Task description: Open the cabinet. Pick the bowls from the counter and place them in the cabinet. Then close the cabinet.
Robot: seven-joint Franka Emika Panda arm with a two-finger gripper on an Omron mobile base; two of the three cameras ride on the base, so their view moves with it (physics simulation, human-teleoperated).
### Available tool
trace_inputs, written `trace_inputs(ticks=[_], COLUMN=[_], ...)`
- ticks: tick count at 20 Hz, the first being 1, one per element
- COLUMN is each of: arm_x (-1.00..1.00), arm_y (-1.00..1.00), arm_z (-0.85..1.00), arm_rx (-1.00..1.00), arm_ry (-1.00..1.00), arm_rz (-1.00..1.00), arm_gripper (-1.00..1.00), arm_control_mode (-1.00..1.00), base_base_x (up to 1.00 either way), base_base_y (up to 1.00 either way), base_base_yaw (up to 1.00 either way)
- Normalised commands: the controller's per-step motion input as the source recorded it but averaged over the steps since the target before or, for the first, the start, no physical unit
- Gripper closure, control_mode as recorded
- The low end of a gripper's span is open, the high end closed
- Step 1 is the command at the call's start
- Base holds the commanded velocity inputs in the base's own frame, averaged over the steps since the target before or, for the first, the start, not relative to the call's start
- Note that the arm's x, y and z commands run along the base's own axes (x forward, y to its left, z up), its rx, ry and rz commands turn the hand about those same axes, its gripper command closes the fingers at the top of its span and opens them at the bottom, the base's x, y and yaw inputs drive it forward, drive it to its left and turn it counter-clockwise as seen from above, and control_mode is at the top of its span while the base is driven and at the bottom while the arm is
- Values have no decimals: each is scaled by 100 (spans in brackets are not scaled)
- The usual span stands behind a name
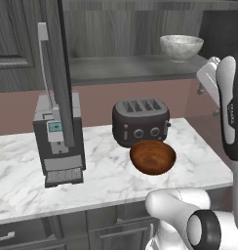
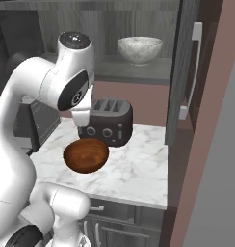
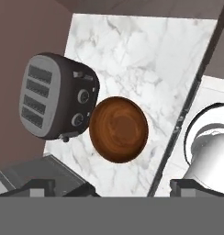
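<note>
Pale bowl point(image 1: 181, 47) inside open cabinet point(image 2: 184, 72); brown bowl point(image 1: 152, 157) on counter.

Cabinet open, one bowl shelved, one on the counter

The pale bowl point(image 1: 181, 47) is seen on the cabinet shelf point(image 1: 126, 68), upper right, with the open door point(image 1: 59, 73) edge-on and its handle point(image 1: 44, 58) at left. The brown bowl point(image 1: 152, 156) is set on the marble counter point(image 1: 101, 171), just in front of the toaster point(image 1: 140, 121). A coffee machine point(image 1: 58, 141) is placed to the left, behind the door's lower end.

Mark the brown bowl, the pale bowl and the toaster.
brown bowl point(image 1: 152, 157), left base view, inside hollow.
pale bowl point(image 2: 139, 49), right base view, outer wall.
toaster point(image 3: 49, 98), hand view, slotted top.
</note>
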Motion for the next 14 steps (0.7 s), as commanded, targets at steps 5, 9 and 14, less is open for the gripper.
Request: trace_inputs(ticks=[5, 9, 14], arm_x=[-4, 0, 0], arm_y=[12, 0, 4], arm_z=[-43, -41, -48], arm_rx=[-3, -8, -8], arm_ry=[-3, 0, 2], arm_rz=[16, 11, 9], arm_gripper=[-100, -100, -100], arm_control_mode=[-100, -100, -100], base_base_x=[0, 0, 0], base_base_y=[0, 0, 0], base_base_yaw=[0, 0, 0])
